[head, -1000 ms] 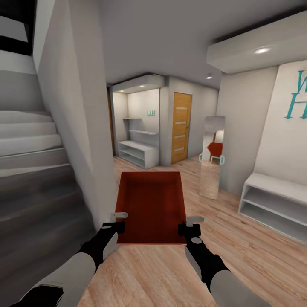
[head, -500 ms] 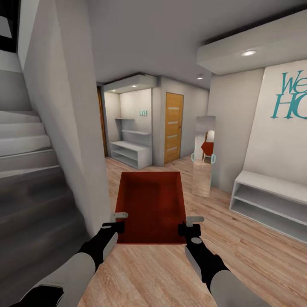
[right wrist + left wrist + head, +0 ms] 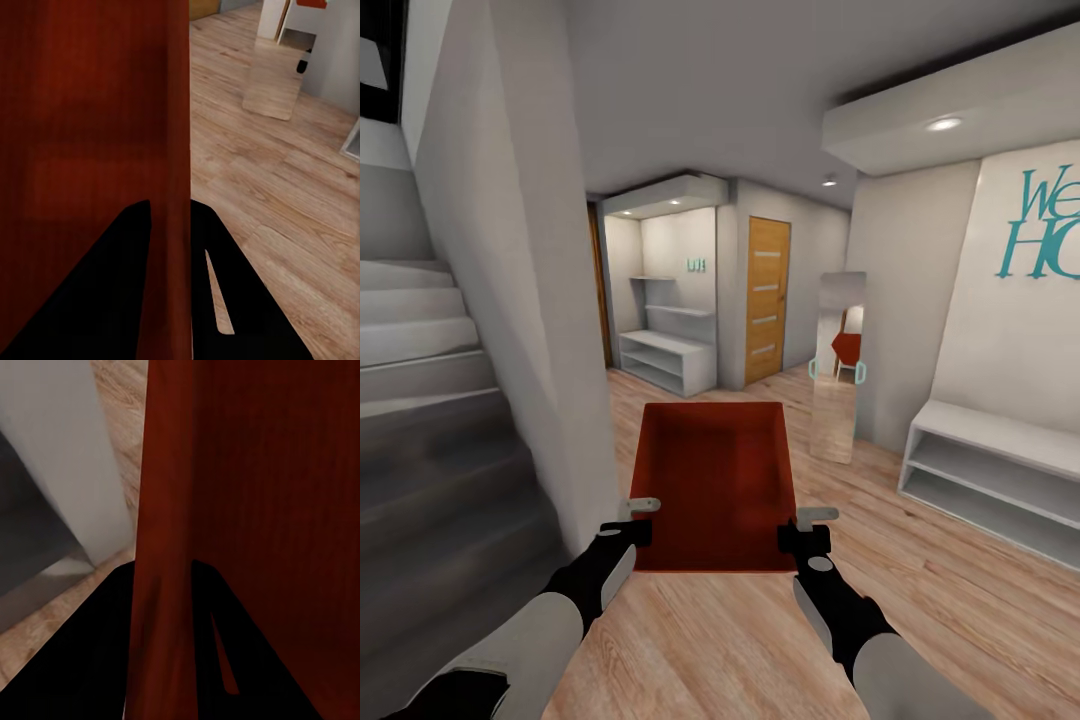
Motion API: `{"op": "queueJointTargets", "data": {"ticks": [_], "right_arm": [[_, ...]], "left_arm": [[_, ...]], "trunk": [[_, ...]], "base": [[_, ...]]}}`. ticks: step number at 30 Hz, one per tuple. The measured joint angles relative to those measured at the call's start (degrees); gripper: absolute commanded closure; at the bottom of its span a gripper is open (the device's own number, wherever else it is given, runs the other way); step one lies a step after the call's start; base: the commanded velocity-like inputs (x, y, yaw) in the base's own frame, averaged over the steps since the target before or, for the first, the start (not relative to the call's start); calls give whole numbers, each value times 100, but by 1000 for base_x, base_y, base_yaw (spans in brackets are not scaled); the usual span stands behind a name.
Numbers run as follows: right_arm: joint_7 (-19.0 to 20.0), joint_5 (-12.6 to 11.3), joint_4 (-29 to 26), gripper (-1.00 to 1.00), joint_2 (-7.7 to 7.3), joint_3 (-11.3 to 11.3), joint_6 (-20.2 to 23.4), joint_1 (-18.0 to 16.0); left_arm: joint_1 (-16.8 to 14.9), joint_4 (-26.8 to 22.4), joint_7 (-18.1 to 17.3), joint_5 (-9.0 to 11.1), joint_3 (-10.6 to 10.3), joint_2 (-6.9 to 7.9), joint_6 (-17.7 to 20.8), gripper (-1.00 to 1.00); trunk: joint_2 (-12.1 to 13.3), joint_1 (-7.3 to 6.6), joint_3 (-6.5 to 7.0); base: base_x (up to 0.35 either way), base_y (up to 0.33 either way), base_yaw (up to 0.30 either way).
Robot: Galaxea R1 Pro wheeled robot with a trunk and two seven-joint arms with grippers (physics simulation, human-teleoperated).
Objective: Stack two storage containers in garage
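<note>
I hold one red-orange open-top storage container [image 3: 715, 480] level in front of me, over a light wood plank floor in a hallway. My left gripper [image 3: 630, 520] is shut on the container's left wall [image 3: 161, 555], one finger on each side of it. On the opposite wall [image 3: 174, 187] my right gripper [image 3: 805, 528] is shut the same way. The container is empty inside. The garage and the living room are out of view.
A grey staircase [image 3: 430, 420] and its white side wall [image 3: 530, 300] stand close on the left. A leaning mirror [image 3: 836, 365] and a low white shelf bench [image 3: 990, 470] are on the right. An orange door [image 3: 767, 300] and white shelving [image 3: 670, 355] lie ahead.
Between one second ago and half a second ago the view swung right, so the hallway shifted left in the picture. Since then nothing has moved. Both grippers have kept their hold throughout.
</note>
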Motion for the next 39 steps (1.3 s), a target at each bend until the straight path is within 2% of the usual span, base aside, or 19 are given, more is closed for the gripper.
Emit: {"op": "queueJointTargets", "data": {"ticks": [11,30,39], "right_arm": [[-6,0,-1,100,1,5,-8,0],[-12,8,-2,100,8,-2,0,1],[-18,0,0,100,9,11,0,0]], "left_arm": [[0,4,-7,-1,1,2,-15,100],[-1,6,-20,-2,3,9,-8,100],[0,4,-21,2,3,13,-6,100]], "trunk": [[0,-2,0],[0,-2,0],[0,-2,0]], "base": [[288,0,-7],[322,0,-221],[322,0,-39]]}}
